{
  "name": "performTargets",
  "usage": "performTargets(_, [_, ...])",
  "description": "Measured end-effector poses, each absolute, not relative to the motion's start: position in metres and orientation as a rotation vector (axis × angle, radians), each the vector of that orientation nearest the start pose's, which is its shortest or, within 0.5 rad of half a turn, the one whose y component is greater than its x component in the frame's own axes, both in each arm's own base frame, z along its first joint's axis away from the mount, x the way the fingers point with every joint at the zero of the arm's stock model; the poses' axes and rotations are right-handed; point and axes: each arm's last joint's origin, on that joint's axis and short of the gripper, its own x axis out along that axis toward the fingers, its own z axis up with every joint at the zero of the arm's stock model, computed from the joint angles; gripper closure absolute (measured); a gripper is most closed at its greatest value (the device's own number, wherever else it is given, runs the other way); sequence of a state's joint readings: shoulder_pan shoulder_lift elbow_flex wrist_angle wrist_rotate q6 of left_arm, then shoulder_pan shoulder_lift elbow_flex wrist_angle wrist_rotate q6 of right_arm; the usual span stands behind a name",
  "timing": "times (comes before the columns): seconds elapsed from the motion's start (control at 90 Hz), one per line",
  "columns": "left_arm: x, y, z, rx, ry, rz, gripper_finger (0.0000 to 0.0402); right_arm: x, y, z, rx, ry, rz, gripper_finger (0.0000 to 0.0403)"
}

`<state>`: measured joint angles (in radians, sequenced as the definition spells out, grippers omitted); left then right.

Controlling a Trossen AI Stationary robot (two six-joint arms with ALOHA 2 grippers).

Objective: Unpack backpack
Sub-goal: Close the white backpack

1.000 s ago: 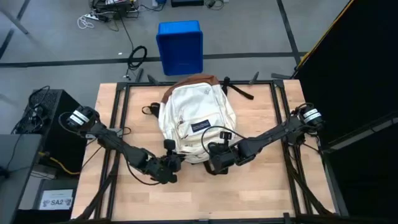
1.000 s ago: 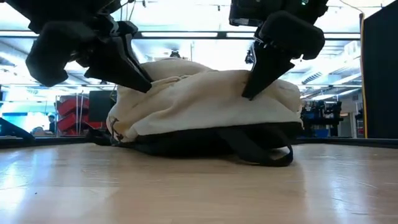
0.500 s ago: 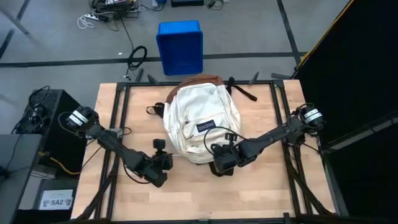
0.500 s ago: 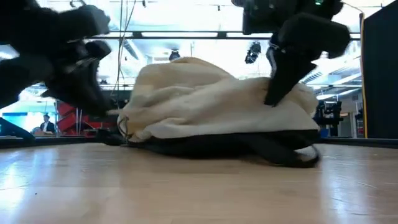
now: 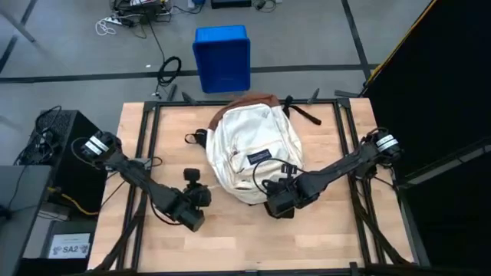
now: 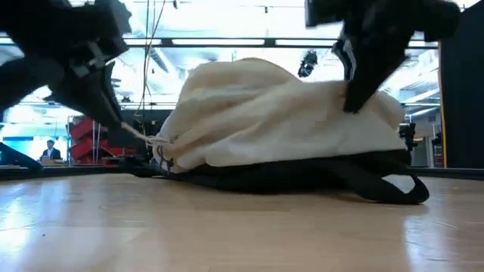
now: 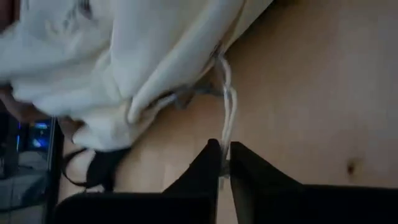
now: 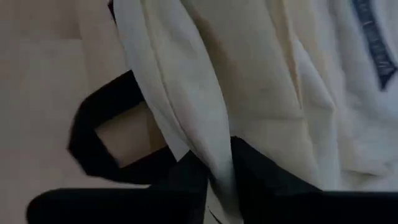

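Cream-white backpack (image 5: pixel 253 157) with brown base, dark straps, lying flat, front pocket up, middle of desk (image 5: pixel 330 245)

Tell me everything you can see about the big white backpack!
The backpack is cream-white fabric with a brown base at the table's far edge, dark straps beneath it and a small dark logo patch on its front pocket. It lies flat, front side up, in the middle of the wooden table. The left gripper is shut on its pale zipper cord, drawn taut. The right gripper pinches a fold of fabric at its near right edge.
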<state>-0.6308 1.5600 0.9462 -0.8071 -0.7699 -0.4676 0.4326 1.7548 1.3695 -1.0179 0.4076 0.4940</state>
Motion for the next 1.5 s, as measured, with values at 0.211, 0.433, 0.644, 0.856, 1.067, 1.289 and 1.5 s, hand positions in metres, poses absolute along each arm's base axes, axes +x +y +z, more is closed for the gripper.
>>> performTargets(0.211, [0.236,-0.146,0.206,0.551,0.966,0.311,0.0402,0.316,0.143,0.279,-0.121,1.116,-0.24,0.031])
performTargets(0.433, [0.251,-0.155,0.241,0.622,0.873,0.296,0.0401,0.352,0.167,0.29,-0.169,0.782,-0.075,0.0271])
performTargets(0.644, [0.264,-0.158,0.276,0.687,0.798,0.288,0.0401,0.393,0.181,0.253,-0.291,0.654,-0.041,0.0236])
performTargets(0.856, [0.268,-0.159,0.29,0.699,0.773,0.273,0.0401,0.406,0.164,0.217,-0.392,0.733,-0.272,0.0196])
performTargets(1.067, [0.269,-0.161,0.293,0.685,0.762,0.265,0.0401,0.406,0.141,0.206,-0.327,0.836,-0.368,0.0188])
performTargets(1.289, [0.267,-0.161,0.289,0.63,0.786,0.251,0.0401,0.406,0.139,0.205,-0.386,0.87,-0.337,0.0369])
performTargets(1.5, [0.251,-0.151,0.25,0.571,0.907,0.299,0.0401,0.398,0.146,0.202,-0.401,0.912,-0.317,0.0399])
